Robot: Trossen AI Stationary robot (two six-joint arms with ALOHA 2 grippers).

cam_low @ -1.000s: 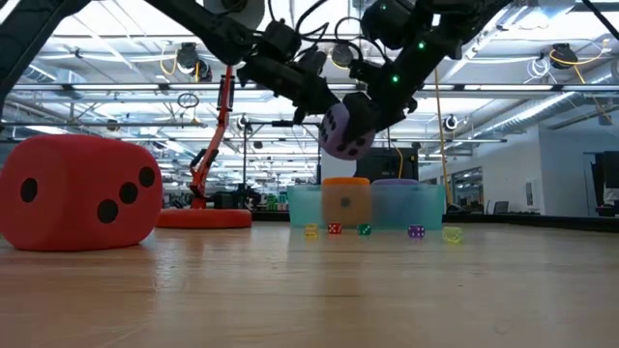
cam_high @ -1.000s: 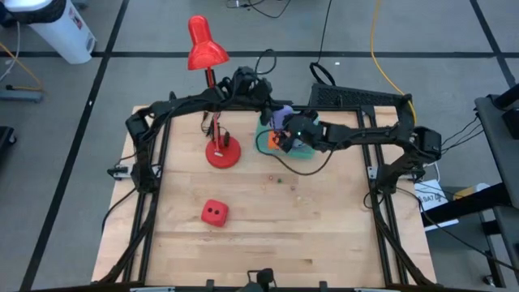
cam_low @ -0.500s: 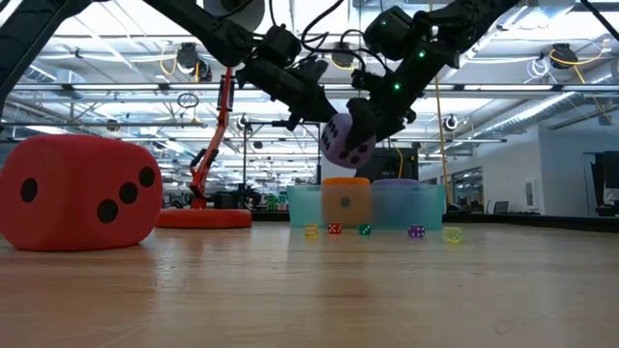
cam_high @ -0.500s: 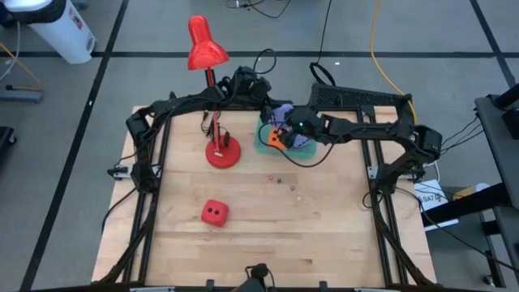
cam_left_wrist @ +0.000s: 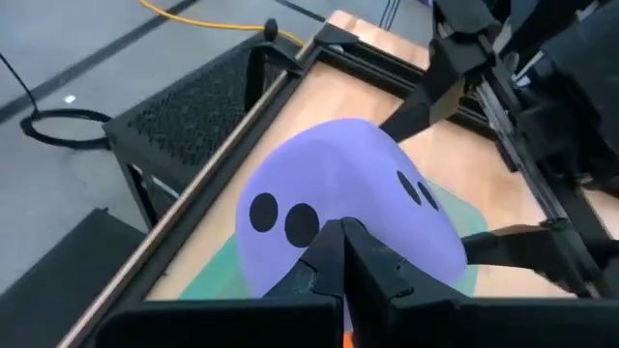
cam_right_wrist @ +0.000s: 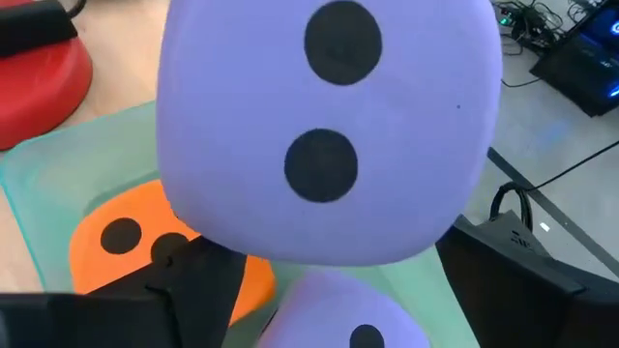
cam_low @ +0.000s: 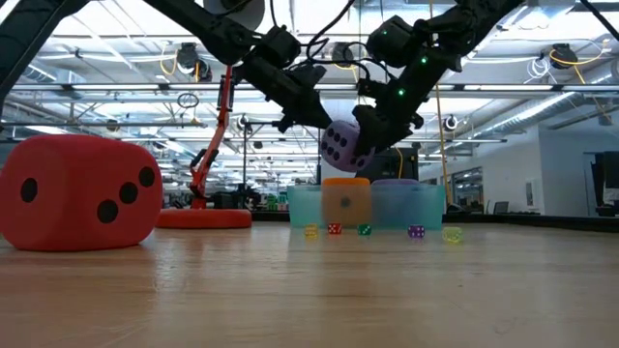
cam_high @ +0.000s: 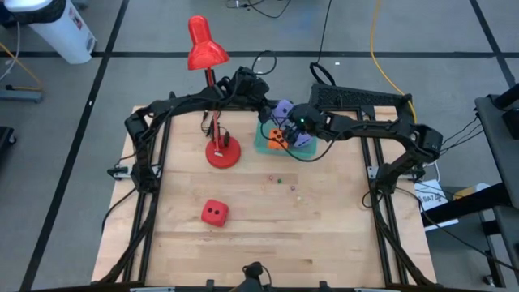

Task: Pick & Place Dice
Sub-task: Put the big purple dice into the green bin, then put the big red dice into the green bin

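Note:
A purple die (cam_low: pixel 345 145) hangs in the air above a teal tray (cam_high: pixel 261 144) at the table's far middle. My right gripper (cam_low: pixel 366 133) holds it from the right. My left gripper (cam_left_wrist: pixel 340 237) is shut, and its tips meet the die from the left. In the tray sit an orange die (cam_right_wrist: pixel 126 237) and a second purple die (cam_right_wrist: pixel 348 324). A red die (cam_high: pixel 214 212) rests on the table nearer the front edge, left of centre. My right gripper holds the purple die between its two fingers, one finger (cam_left_wrist: pixel 503 246) lying along the die's lower side. It comes slanting down from the table's right. The die is lifted clear above the tray, tilted, its two-pip face (cam_right_wrist: pixel 324 106) toward the wrist. My left gripper's shut fingertips (cam_left_wrist: pixel 338 232) rest against the die's face just beside two pips (cam_left_wrist: pixel 280 217). The fingers come slanting down from the table's left. Whether they pinch the soft surface cannot be told.
A red desk lamp stands on its round base (cam_high: pixel 222 152) left of the tray. A few tiny dice (cam_high: pixel 280 180) lie on the wood in front of the tray. The middle and near right of the table are bare wood.
My right gripper has carried the purple die a little toward the table's far edge, over the tray's back. The die has turned in the hold, so a face with several pips now shows in the low view. The orange die below it has come into view from above.

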